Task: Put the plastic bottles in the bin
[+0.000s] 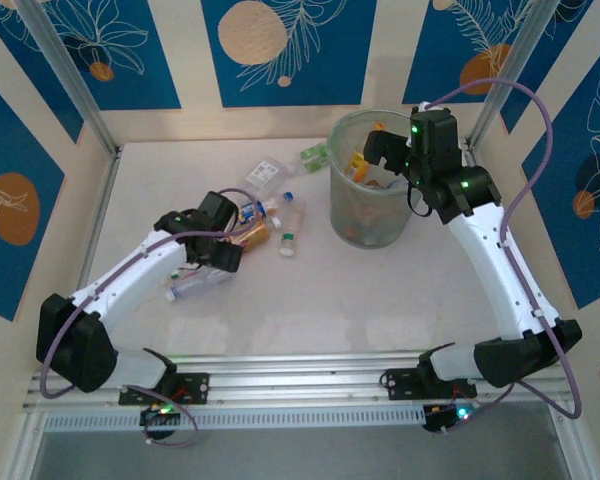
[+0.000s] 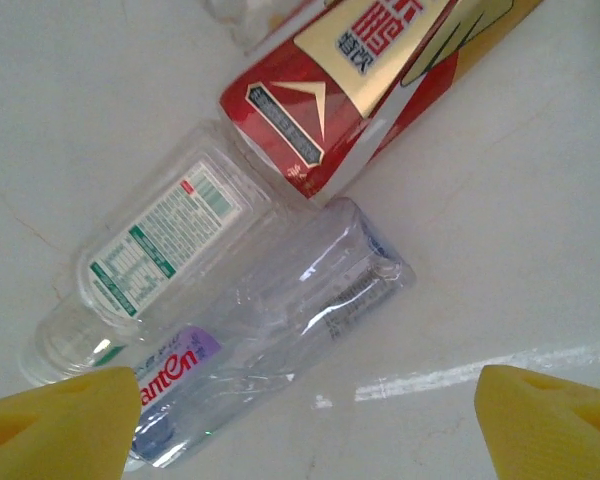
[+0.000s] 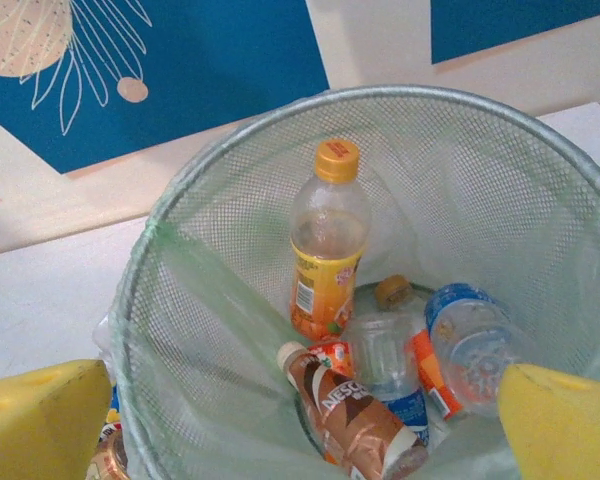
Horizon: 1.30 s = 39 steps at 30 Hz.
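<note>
the left gripper point(image 1: 225, 250) hangs low over the table point(image 1: 310, 300). its arm is stretched forward and inward from the near-left corner, with the wrist bent down. in the left wrist view its yellow fingers point(image 2: 60, 415) stand spread wide with nothing between the pads. just ahead of them lie three of the plastic bottles point(image 1: 255, 228), touching one another: a crushed clear bottle with a purple label point(image 2: 290, 310), a clear bottle with a green-and-white label point(image 2: 160, 245) alongside it, and a red-and-gold labelled bottle point(image 2: 370, 80) across their far ends.

the right gripper point(image 1: 378, 158) hangs over the mouth of the bin point(image 1: 340, 215), its arm reaching up along the right side of the table. its fingers point(image 3: 565, 420) are also parted wide and hold nothing.

the middle of the table between the arms is bare, down to the metal rail point(image 1: 300, 365) at the near edge. blue patterned walls point(image 1: 130, 50) close the left, far and right sides. loose bottles point(image 1: 295, 215) lie scattered between the left gripper and the bin, and a green-labelled one point(image 1: 313, 155) sits just beside the bin's far-left side.

the bin stands at the far right, mesh-walled with a pale green liner. inside it, an orange-capped bottle point(image 3: 325, 240) leans upright against the far wall. a brown coffee bottle point(image 3: 355, 420), a clear blue-labelled bottle point(image 3: 385, 370) and a crushed blue bottle point(image 3: 470, 340) lie at the bottom.
</note>
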{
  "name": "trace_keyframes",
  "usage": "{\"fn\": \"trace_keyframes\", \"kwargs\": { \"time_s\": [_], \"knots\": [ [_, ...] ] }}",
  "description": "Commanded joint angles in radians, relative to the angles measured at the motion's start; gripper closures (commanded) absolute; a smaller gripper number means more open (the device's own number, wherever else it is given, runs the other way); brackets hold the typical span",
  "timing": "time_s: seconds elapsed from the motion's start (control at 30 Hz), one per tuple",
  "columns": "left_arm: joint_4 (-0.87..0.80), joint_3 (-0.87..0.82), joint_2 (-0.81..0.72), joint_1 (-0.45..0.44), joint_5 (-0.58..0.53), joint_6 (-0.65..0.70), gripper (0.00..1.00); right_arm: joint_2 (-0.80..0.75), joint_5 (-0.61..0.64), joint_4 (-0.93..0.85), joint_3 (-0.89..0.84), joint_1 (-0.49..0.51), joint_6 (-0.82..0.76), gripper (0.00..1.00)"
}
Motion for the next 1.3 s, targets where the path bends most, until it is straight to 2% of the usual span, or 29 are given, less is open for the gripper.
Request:
{"fn": "trace_keyframes", "kwargs": {
  "time_s": [0.0,0.27,0.63,0.97,1.27],
  "knots": [
    [0.0,-0.037,0.021,0.028,0.036,-0.038,0.13,-0.044,0.035,0.016,-0.026,0.015,-0.015,0.01],
    [0.068,-0.119,0.045,0.071,0.049,-0.058,0.12,-0.071,0.081,0.014,-0.049,0.037,-0.023,0.01],
    [0.139,-0.176,0.077,0.075,0.069,-0.085,0.13,-0.078,0.093,0.036,-0.06,0.054,-0.028,0.01],
    [0.171,-0.196,0.102,0.076,0.043,-0.102,0.13,-0.082,0.109,0.049,-0.066,0.073,-0.045,0.01],
    [0.173,-0.204,0.067,0.075,0.119,-0.115,0.17,-0.076,0.115,0.062,-0.064,0.085,-0.05,0.01]
  ]
}}
